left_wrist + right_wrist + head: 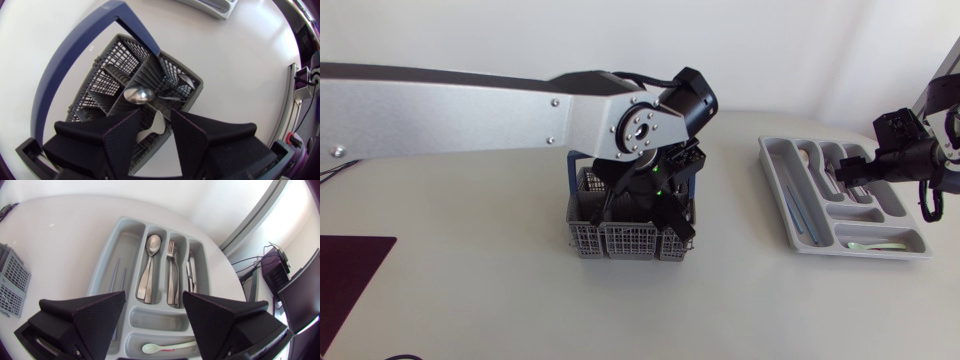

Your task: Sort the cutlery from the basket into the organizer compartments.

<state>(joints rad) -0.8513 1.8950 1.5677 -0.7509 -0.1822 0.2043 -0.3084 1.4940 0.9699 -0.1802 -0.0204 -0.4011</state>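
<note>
The grey plastic organizer tray (125, 245) lies under the right gripper (154, 295), whose fingers are spread and empty. Well apart from it, the left gripper (156, 119) hangs over the grey mesh basket with the blue handle (100, 75). Its fingers are apart, with a pale plastic spoon (155, 126) below the gap. It should probably descend straight and pinch that spoon alone, clear of the steel spoon (139, 94).

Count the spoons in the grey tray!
2 show: a metal spoon beside the forks, and a pale green spoon in the crosswise end slot. Others may lie stacked beneath.

small pale mark on table top, seen through basket handle (85, 50), unreadable, no legible text elsewhere
</note>
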